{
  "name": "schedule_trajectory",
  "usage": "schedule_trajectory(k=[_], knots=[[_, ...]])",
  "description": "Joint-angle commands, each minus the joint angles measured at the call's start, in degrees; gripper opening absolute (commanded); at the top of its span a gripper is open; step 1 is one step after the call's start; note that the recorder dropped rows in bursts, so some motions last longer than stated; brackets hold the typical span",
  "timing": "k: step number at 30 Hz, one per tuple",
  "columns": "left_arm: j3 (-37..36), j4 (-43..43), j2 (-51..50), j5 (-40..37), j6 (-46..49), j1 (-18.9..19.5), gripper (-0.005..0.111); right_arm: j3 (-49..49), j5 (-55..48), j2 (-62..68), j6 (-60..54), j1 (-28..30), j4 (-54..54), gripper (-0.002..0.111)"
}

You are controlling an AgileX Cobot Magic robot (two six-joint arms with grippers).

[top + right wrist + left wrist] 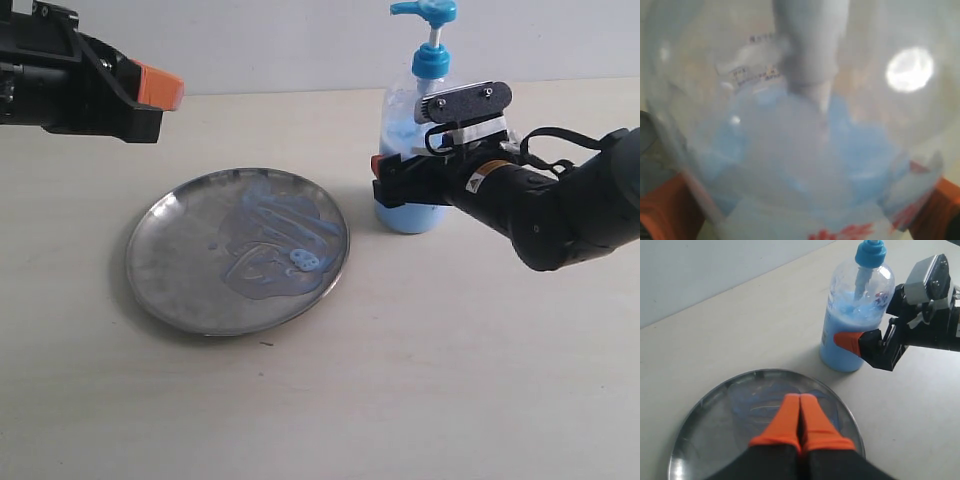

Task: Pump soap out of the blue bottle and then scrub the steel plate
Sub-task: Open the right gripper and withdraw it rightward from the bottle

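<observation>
The blue bottle (409, 213) stands upright on the table, right of the steel plate (150, 232). Its blue pump head (428, 14) is up. My right gripper (386, 172) is open, with an orange-tipped finger on either side of the bottle's lower body (800, 150). Whether the pads touch it I cannot tell. Pale blue soap (275, 240) lies smeared over the plate's middle and right. My left gripper (800, 401) is shut and empty, its orange fingers pressed together above the plate (695, 435). In the exterior view the left gripper (163, 88) hangs at the upper left.
The tabletop is pale beige, with a white wall behind it. The bottle (847, 325) sits just beyond the plate's rim in the left wrist view, with the right arm (560, 205) reaching in from the right edge.
</observation>
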State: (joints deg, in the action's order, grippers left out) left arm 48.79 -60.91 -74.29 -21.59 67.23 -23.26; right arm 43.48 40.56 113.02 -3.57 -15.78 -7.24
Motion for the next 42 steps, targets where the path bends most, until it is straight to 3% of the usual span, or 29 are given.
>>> schedule_trajectory(k=[1,42], knots=[[-0.07,0.09,0.41,-0.03,0.01,-0.11,0.000,-0.20,-0.90,-2.46,-2.37,0.08,0.51,0.093],[-0.07,0.23,0.41,0.17,0.01,-0.11,0.000,-1.47,-16.86,-15.09,-1.09,0.08,-0.21,0.093]])
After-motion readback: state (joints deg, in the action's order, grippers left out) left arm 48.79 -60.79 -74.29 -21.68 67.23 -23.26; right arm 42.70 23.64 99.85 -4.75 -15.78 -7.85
